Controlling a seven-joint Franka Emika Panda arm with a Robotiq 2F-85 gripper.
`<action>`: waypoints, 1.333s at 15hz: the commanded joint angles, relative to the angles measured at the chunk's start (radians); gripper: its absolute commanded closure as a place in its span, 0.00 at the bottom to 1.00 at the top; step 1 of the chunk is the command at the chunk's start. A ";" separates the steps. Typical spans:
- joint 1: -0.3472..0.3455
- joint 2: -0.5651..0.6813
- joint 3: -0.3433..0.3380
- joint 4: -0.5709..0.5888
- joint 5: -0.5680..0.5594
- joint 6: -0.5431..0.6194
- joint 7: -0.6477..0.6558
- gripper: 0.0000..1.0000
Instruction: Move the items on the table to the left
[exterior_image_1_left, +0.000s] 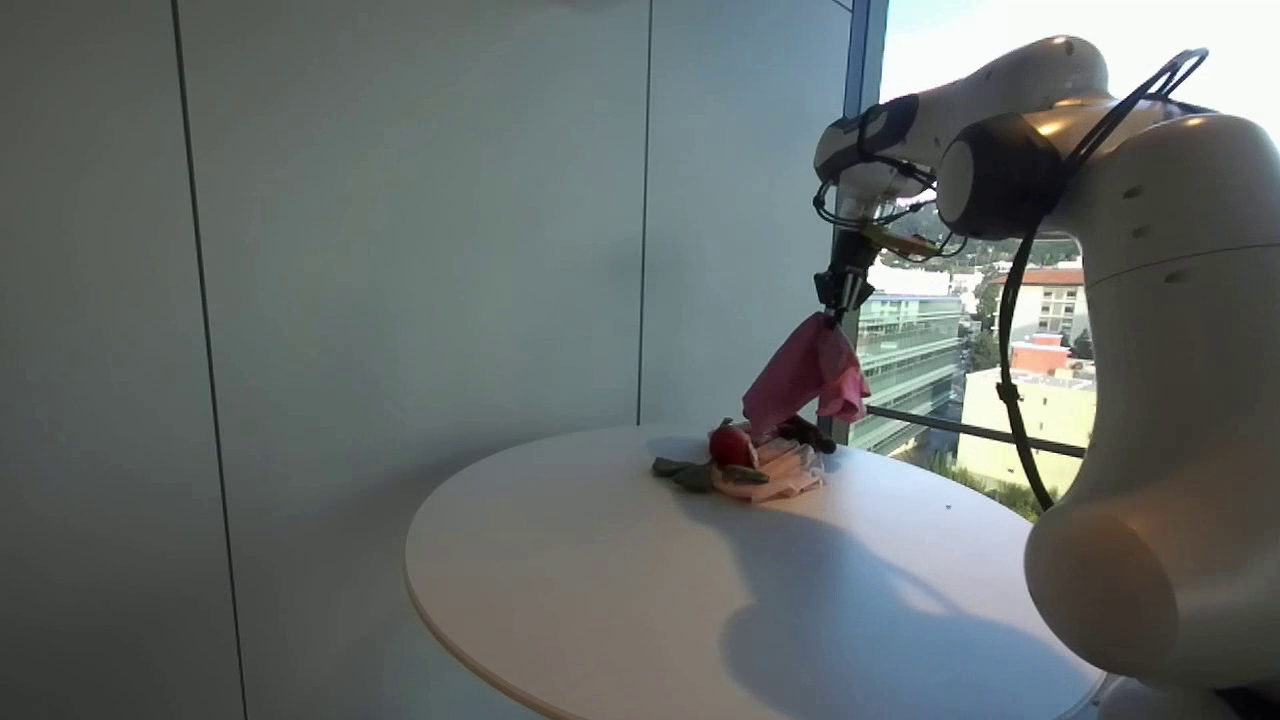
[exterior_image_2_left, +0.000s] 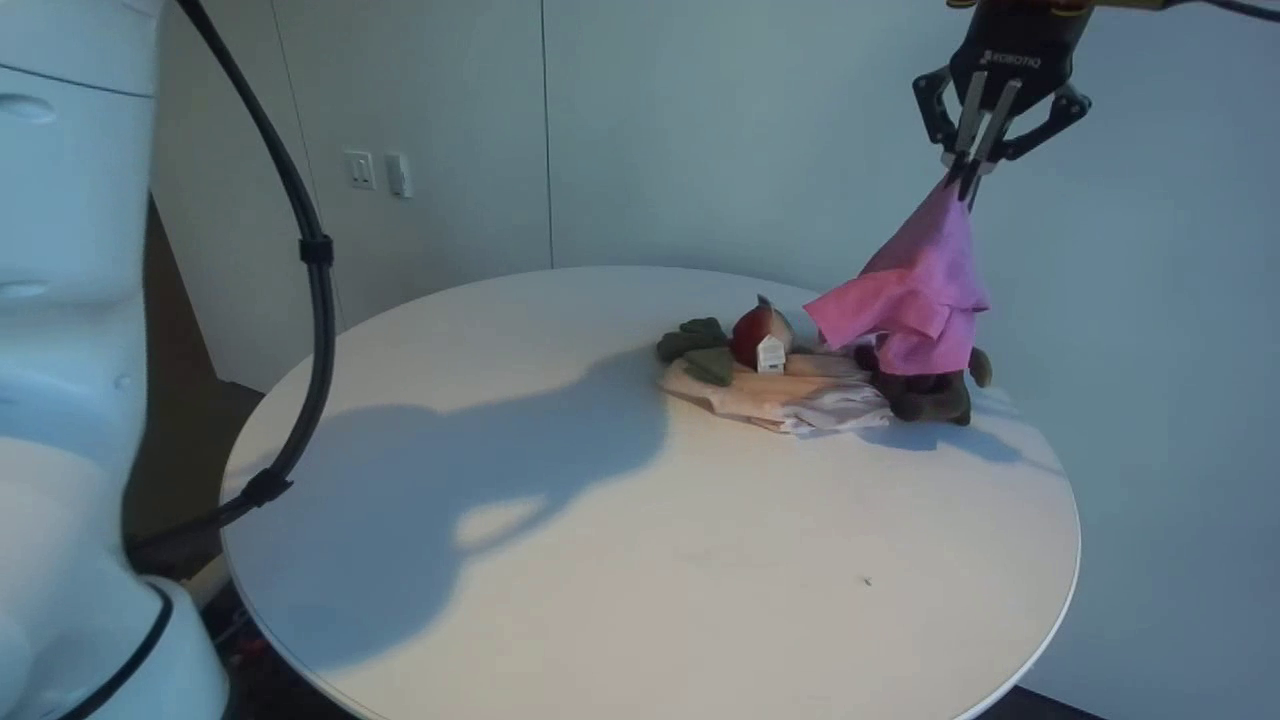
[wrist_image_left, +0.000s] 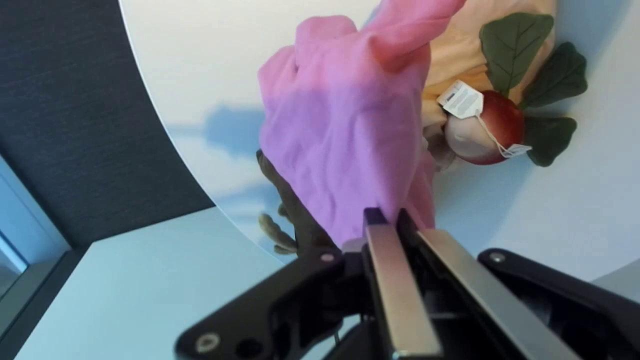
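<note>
My claw (wrist_image_left: 390, 215), pinched together, grips the pink cloth (wrist_image_left: 345, 135) by its top | cloth hangs near the red leafy toy (wrist_image_left: 502, 127), reaching higher | peach cloth (exterior_image_2_left: 750, 394) on desk (exterior_image_2_left: 800, 530), partly under that toy's leaf (wrist_image_left: 515, 50) | my read: pink picked, placing left undone, peach probably waiting

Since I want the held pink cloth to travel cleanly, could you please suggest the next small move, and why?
I would probably raise the gripper slightly before moving sideways. It is shut on the top of the pink cloth, whose hanging lower part overlaps the brown object in an exterior view; whether they touch is unclear, so extra height might avoid a snag.
</note>
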 joint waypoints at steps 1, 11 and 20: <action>0.010 -0.185 0.017 -0.073 0.006 -0.001 -0.127 0.91; 0.131 -0.380 0.127 -0.105 0.127 -0.151 -0.306 0.62; 0.119 -0.283 0.112 -0.260 -0.156 0.056 -0.215 0.00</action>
